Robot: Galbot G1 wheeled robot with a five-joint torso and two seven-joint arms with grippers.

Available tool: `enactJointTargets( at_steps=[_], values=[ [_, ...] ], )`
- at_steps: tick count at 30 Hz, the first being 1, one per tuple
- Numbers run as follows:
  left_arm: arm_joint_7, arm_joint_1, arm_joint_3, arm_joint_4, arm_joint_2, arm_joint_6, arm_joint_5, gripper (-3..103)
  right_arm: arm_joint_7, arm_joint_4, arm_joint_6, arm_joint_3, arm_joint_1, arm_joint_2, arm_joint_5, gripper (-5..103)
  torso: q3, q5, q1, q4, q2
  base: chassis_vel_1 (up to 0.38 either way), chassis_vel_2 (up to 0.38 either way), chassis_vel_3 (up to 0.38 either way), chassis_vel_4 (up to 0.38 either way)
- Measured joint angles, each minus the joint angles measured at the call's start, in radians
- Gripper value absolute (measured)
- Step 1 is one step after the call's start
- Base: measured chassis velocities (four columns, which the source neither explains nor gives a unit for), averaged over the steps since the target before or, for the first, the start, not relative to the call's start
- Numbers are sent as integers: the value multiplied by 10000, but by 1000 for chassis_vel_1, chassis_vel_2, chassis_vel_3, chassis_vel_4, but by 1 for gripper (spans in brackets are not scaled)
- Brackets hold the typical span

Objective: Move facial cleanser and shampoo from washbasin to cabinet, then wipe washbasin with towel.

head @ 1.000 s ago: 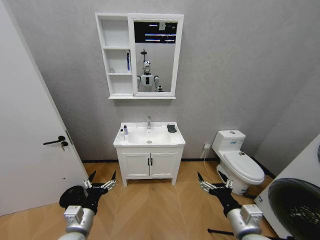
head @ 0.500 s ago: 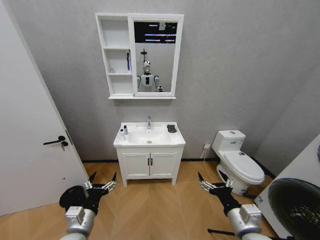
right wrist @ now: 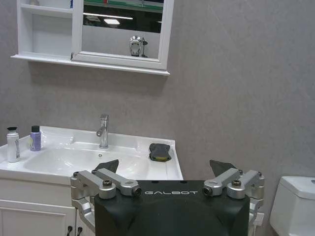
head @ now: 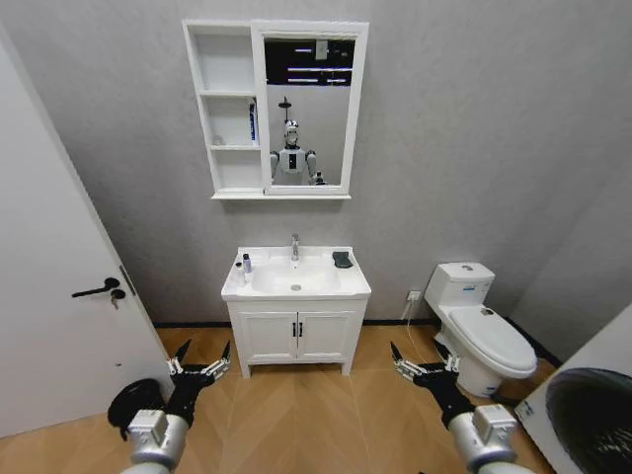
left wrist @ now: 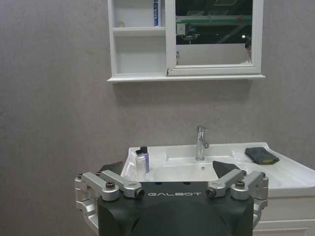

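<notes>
Before the washbasin, well apart, left claw and right claw hang wide.

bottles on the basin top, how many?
2. White bottle and purple bottle stand side by side on the washbasin rim, on the robot's left of the faucet. Nothing hides more.

white washbasin, dark grey towel
</notes>
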Motion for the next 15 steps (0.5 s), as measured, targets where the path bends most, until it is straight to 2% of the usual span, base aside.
enactJointTargets(
  at_steps=[4,15],
  values=[
    [0,34,0,-25,-12,-9,7,100,-4,3,10,1,-33,-3,1,100,0,1,0,6,0,-229,224,237,-245],
    [0,94,-1,-72,-55,-31,76,100,-41,1,125,0,-132,1,-2,100,-1,-6,-5,1,1,-224,222,228,-219]
  ],
)
